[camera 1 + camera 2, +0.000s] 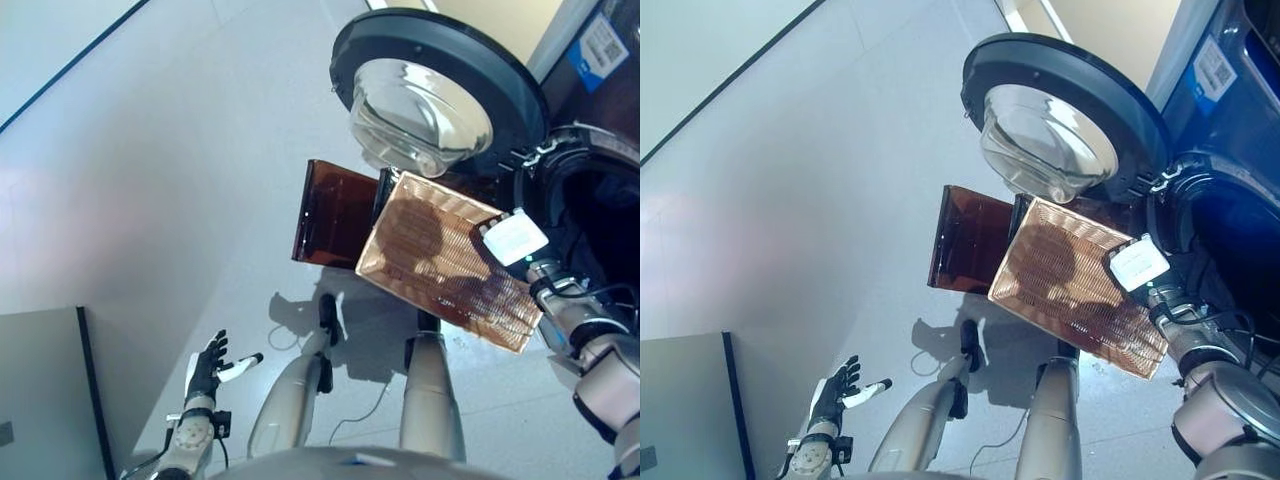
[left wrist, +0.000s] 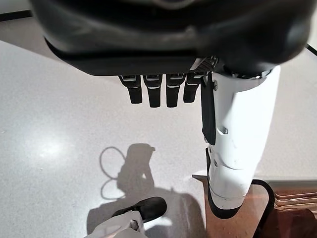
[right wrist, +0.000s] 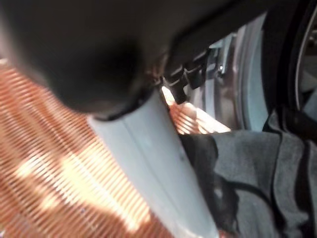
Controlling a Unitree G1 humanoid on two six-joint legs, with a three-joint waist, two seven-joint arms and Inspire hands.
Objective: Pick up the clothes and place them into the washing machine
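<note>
I judged the job nearly done: my right hand (image 1: 515, 238), fingers spread on the tipped orange basket (image 1: 430, 255), held it at the washing machine (image 1: 590, 190) mouth with grey clothes (image 3: 257, 173) at its edge, while my left hand (image 1: 207, 372) hung open.

Pale grey glossy floor (image 1: 180, 180), dark line (image 1: 70, 65) crossing its far corner, grey cabinet (image 1: 45, 390) nearby, cream wall (image 1: 500, 20) behind

Left hand (image 1: 205, 372) hangs low at the side, fingers (image 2: 154, 92) straight. Right hand (image 1: 515, 238) raised, arm extended forward; grip unclear.
</note>
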